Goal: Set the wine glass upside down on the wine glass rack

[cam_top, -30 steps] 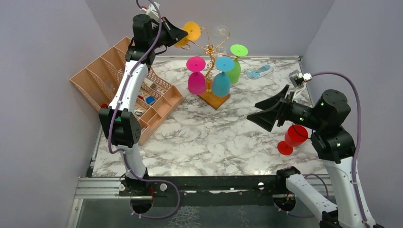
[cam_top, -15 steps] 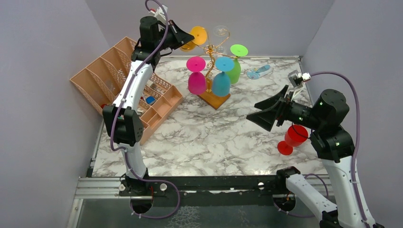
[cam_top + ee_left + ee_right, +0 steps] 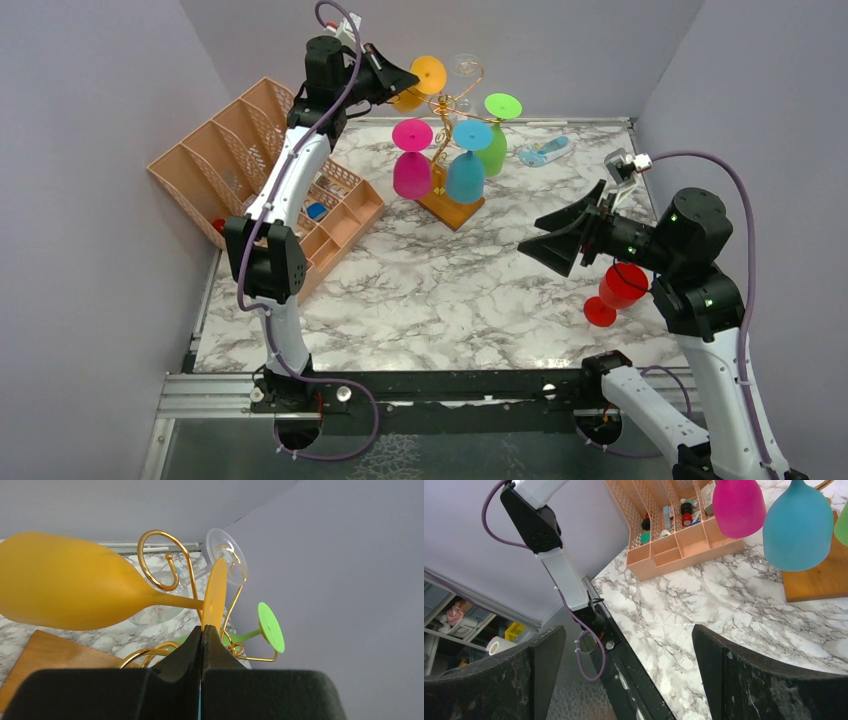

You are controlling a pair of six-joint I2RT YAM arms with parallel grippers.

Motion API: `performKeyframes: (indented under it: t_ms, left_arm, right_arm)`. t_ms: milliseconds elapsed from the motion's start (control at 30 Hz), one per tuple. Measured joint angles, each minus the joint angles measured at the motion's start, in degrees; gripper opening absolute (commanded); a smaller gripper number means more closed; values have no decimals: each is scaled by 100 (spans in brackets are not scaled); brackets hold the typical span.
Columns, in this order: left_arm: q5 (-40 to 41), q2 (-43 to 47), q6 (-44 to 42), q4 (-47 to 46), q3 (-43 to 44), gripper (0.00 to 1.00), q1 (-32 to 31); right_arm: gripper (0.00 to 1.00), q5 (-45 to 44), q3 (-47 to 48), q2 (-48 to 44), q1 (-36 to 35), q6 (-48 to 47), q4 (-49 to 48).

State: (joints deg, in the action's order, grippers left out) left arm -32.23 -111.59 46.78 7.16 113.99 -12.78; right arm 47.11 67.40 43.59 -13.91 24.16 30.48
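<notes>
The left claw [image 3: 202,631] was pressed together on the foot edge of the orange wine glass [image 3: 75,587], raised at the far left of the wine glass rack [image 3: 450,212]. The right claw [image 3: 629,645] was spread apart over the near right bench [image 3: 420,290].

Nothing here can be read. The small bottles [image 3: 686,511] and packets tucked in the peach mesh organiser [image 3: 684,555] seem to carry labels, but these are too small and blurred to make out. I can pick out no legible lettering or numbers on anything else.
</notes>
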Motion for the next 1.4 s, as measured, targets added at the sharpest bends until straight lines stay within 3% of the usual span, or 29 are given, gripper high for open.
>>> performKeyframes:
  t_ms: [433,1400]
  left_arm:
    - [-17,-181,483,-356,129,0,-92]
    - [136,-398,706,-688,393,0,-125]
  right_arm:
    - [100,-37,-9,-4,0,-2,0]
    - [100,-101,-9,-4,0,-4,0]
